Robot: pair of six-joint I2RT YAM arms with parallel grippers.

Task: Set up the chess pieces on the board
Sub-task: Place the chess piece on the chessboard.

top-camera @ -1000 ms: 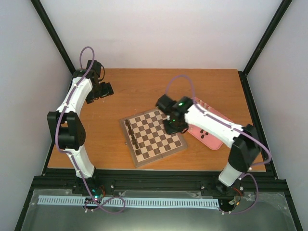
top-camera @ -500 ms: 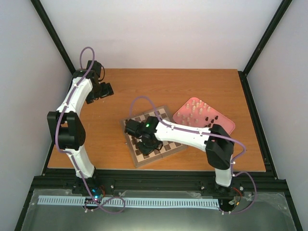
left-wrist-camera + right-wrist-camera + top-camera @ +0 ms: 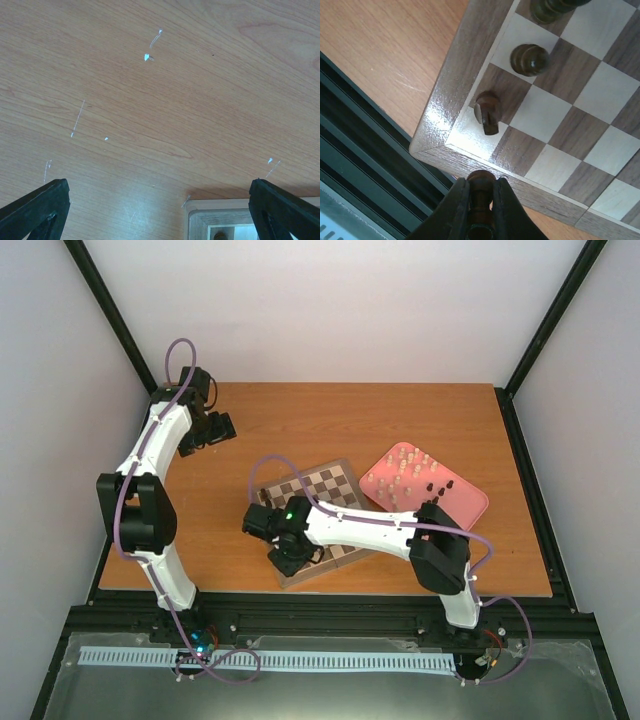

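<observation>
1. My right gripper (image 3: pixel 285 553) is clamped on a dark piece (image 3: pixel 481 179) over the corner edge of the board (image 3: pixel 465 60). The left gripper (image 3: pixel 160 202) hangs wide open above bare table (image 3: pixel 175 90).
2. The piece looks light, rigid, smooth and easily toppled; I'd pinch its narrow stem.
3. The board is glossy, and neighbouring pieces (image 3: pixel 487 112) crowd that corner. The pink tray (image 3: pixel 470 502) sits right beside the board.

Right hand (image 3: pixel 286 559) carried dark piece (image 3: pixel 481 186) across board (image 3: pixel 336 480) to near-left corner.
</observation>
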